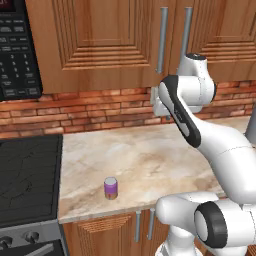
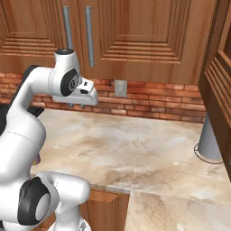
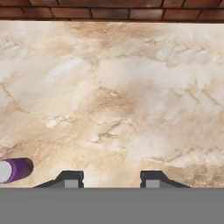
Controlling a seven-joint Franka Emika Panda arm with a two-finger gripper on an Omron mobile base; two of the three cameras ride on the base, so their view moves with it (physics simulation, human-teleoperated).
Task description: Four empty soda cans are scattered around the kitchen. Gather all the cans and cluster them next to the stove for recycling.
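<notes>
The soda can [image 1: 111,188] is seen as a short purple cylinder with a silver top and an orange-tan band round its base. No brand, label or writing can be made out on it. It is stood upright on the beige marbled counter [image 1: 150,160], close to the counter's front edge. It is placed well below the pincer [image 1: 159,107] and off to its side nearer the stove [image 1: 27,175], apart from the stove's edge. In the hand view the can [image 3: 15,169] is caught at the lower left edge, outside the left finger tip and not touched by it.

The keypad of the black microwave [image 1: 17,50], set well to the stove side of the pincer, is marked with small pale signs that are too blurred to be read.

The pincer [image 3: 112,177] is held spread: its two dark tips are kept apart, with bare counter seen between them and nothing pinched. The arm is raised from the base, bent at the elbow and folded forward. The hand [image 2: 76,106] is carried high above the counter, just in front of the brick wall [image 2: 153,108] and under the wooden cabinets [image 2: 149,40], and is pointed down at the counter. A wall socket [image 2: 120,88] is seen on the brick just beside the pincer, on the side away from the stove.
</notes>
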